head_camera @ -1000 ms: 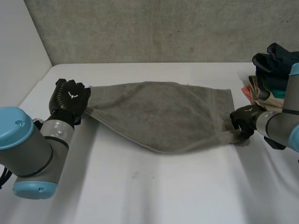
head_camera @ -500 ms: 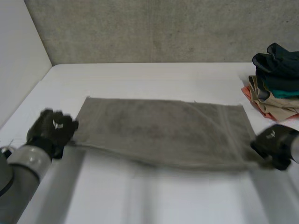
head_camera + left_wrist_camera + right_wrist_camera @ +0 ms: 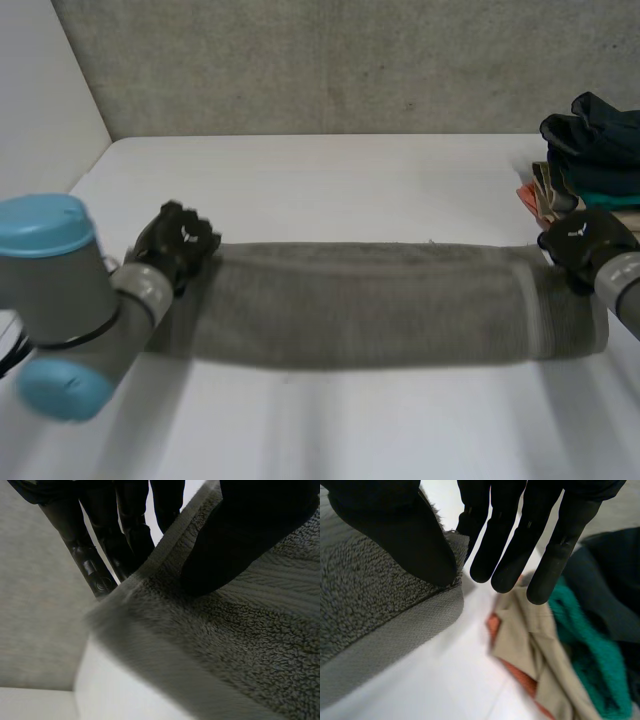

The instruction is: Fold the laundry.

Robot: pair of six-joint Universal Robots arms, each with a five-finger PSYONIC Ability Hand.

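The grey towel [image 3: 370, 305] stretches as a long doubled band across the white table [image 3: 330, 175] from 9 to 3 o'clock, the left hand [image 3: 178, 243] pinching its 9 o'clock end, the right hand [image 3: 585, 243] pinching its 3 o'clock corner near the clothes pile [image 3: 590, 150].

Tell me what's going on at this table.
The robot is partway through folding laundry. Its left hand and right hand each pinch one end of a grey towel between thumb and fingers. They hold it stretched out as a long, narrow band across the white table. A pile of clothes sits just beyond the right hand, at the table's edge.
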